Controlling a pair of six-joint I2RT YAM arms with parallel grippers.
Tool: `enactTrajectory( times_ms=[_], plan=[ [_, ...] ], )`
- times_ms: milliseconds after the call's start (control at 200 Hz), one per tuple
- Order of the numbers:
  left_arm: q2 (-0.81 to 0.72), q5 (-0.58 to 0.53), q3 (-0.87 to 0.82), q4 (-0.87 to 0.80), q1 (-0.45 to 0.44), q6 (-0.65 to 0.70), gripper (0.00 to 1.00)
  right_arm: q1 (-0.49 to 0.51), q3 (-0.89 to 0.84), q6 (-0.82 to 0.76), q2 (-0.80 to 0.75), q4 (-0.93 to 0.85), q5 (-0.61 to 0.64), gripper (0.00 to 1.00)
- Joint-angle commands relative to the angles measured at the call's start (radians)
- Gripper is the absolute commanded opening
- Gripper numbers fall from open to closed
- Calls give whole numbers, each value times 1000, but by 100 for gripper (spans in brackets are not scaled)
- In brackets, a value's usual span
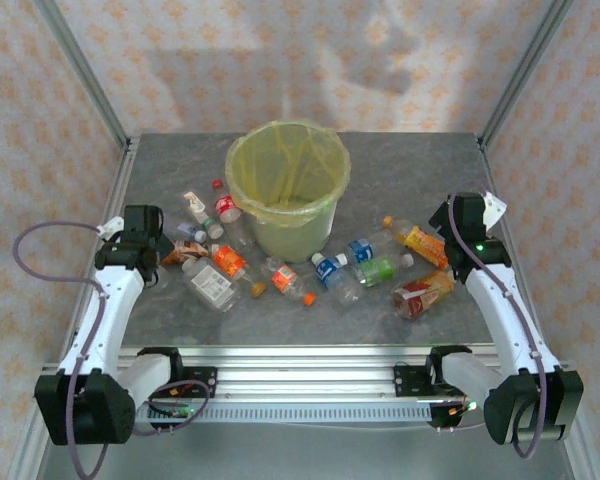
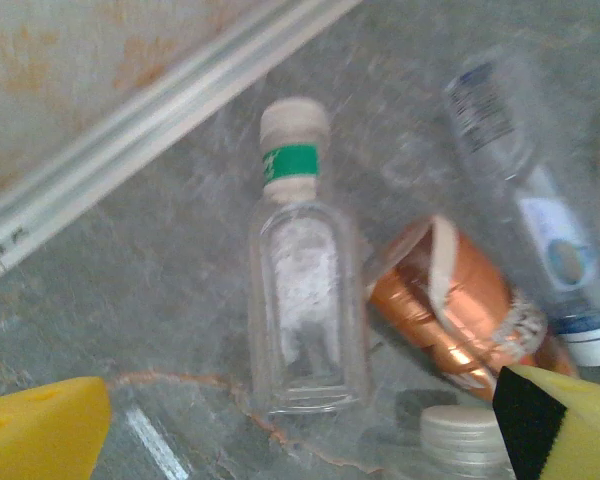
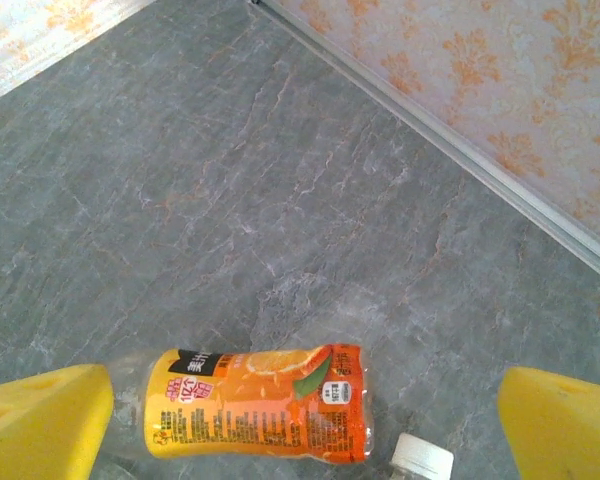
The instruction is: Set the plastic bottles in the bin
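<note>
**Plastic bottles**: loose on the table, in an arc round the near side of the bin, from its left flank to its right.
- Red-label bottle: just beside the bin's left wall.
- Orange-label bottle: right of the bin. Long axis slanted, orange cap end pointing toward the bin.
- Green-label bottle: near-right of the bin. Long axis roughly left-right.
- Red-and-yellow bottle: farthest from the bin on the near right, lying slanted.

**Left wrist view**
- Small clear bottle: lies flat, long axis up-down in frame. The white cap with green band points at the aluminium rail, the base toward the fingers.
- Crushed copper-coloured bottle: just beside it on the right. Contact cannot be confirmed.
- Blue-and-white-label bottle: past the copper one, slanted.

**Left gripper**: left of the bin and nearer the arm bases. Yellow fingers spread wide, gripping nothing.

**Right wrist view**
- Flattened orange-and-yellow bottle: long axis left-right in frame, crosswise between the fingers.
- White cap: just off the bottle's right end. Cannot tell whether it belongs to that bottle.

**Right gripper**: right of the bin. Fingers spread wide, clear of the bottle.
</note>
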Motion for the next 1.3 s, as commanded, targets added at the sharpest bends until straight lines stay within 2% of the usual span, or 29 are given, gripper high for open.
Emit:
enactTrajectory(
  times_ms=[0,315,631,916,1296],
  plan=[
    [31,114,-59,76,70,-20,100,0,34,18,-9,-50,-14,99],
    [121,189,-136,220,143,6,100,0,30,25,-51,-67,-9,99],
    [154,183,-162,240,172,-21,100,2,25,32,-65,-67,-8,99],
    [170,227,-207,282,203,-29,100,2,31,34,-65,-66,-13,99],
    [275,277,-198,366,259,-27,100,2,32,33,-68,-67,-27,99]
  ],
)
